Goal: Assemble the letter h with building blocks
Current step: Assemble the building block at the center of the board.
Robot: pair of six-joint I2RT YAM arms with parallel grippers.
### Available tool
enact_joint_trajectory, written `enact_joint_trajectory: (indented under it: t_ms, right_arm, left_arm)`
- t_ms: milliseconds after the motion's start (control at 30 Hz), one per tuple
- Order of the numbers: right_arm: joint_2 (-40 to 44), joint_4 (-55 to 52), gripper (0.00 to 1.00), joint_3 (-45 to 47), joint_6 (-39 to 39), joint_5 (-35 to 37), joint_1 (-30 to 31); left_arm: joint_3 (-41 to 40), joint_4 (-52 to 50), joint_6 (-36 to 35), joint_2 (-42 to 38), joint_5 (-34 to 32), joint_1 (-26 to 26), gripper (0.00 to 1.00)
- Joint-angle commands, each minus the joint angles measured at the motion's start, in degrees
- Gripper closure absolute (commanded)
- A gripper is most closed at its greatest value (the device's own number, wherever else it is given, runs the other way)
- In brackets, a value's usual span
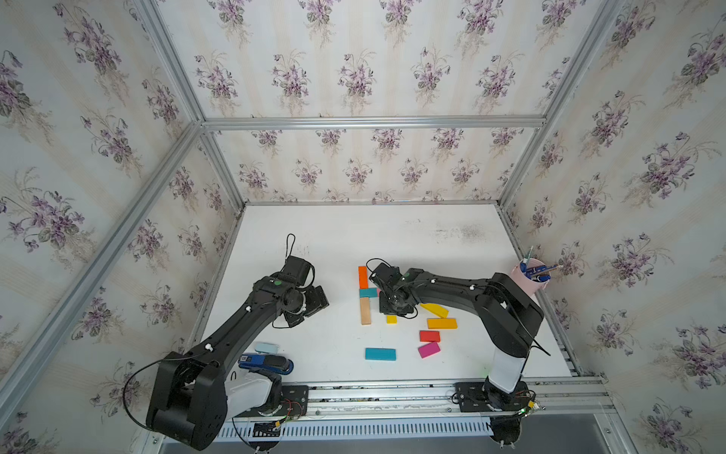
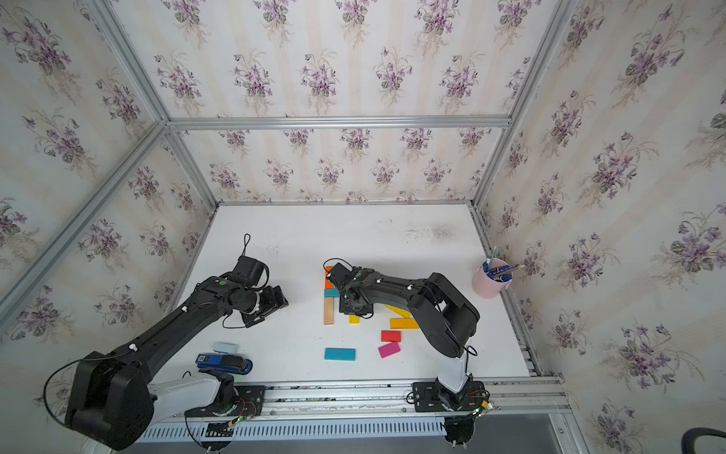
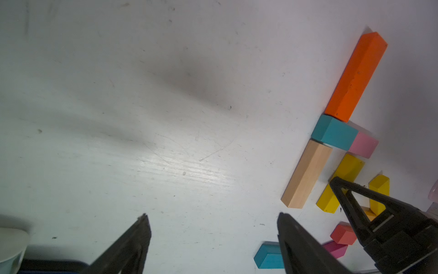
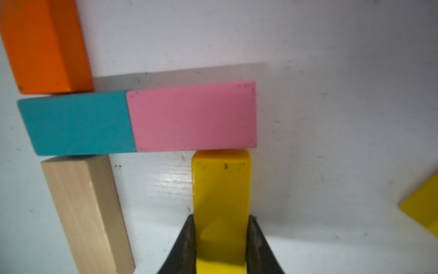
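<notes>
- On the white counter (image 1: 334,243), your right jaws are clenched on the long sides of a yellow rectangular block (image 4: 221,189), whose far end touches the short pink block (image 4: 193,116).
- That pink block sits end to end with a short teal block (image 4: 75,123). A long orange block (image 4: 45,47) and a long natural-wood block (image 4: 87,213) meet the teal one on opposite sides.
- Together these make the letter h (image 1: 368,293), mid-counter.
- Your left jaws stand released over bare counter, well apart from the figure.
- A long teal block (image 1: 380,353) lies loose nearer the arm bases.
</notes>
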State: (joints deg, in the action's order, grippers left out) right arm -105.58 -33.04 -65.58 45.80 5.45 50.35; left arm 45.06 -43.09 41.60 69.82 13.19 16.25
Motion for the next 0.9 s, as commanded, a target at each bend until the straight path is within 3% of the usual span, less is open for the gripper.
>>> enact_joint_trajectory:
  t_ms: [0,267,433,533,867]
  right_arm:
    - [0.07,-4.26,0.90,0.41,-0.10,1.64,-0.06]
    - [-0.06,-4.07,0.87,0.28,-0.54,1.49,-0.07]
    - [0.02,-3.83,0.57,0.20,-1.15,1.22,0.01]
    - [0.51,-3.70,0.49,0.11,-1.58,1.16,0.07]
    - [0.60,-2.54,0.47,-0.94,-3.00,0.49,0.11]
  left_arm:
    - [0.02,0.90,-0.17,0.16,-0.49,0.01,0.14]
    - [-0.41,1.08,-0.30,0.20,-0.54,0.03,0.14]
    - [-0.50,1.27,-0.13,0.19,-0.53,0.05,0.14]
    - [-0.44,1.30,-0.13,0.25,-0.54,0.05,0.14]
    - [0.16,1.08,-0.13,0.48,-0.45,0.09,0.14]
